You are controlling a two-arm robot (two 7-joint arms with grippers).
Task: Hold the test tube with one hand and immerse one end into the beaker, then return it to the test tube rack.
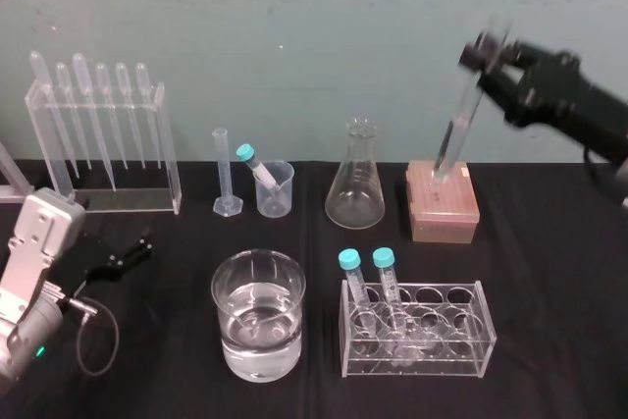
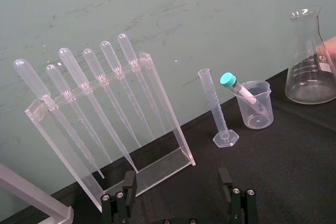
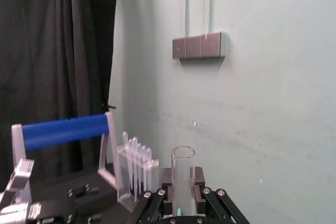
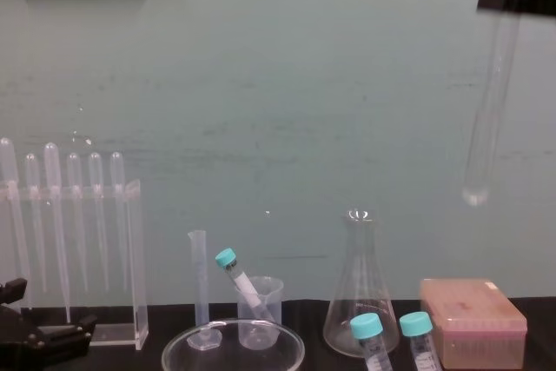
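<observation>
Glass test tube (image 1: 456, 130) hangs tilted, high at the far right. The right gripper (image 1: 481, 54) is clamped near its top, I think, probably to clear the flask (image 1: 355, 188) before the beaker (image 1: 275, 188). Left gripper (image 2: 176, 182) is parked near left, spread wide, empty.

Long clear test tube (image 1: 460, 123), tilted, gripped by right hand (image 1: 487, 53); small beaker (image 1: 283, 199) upright.
</observation>
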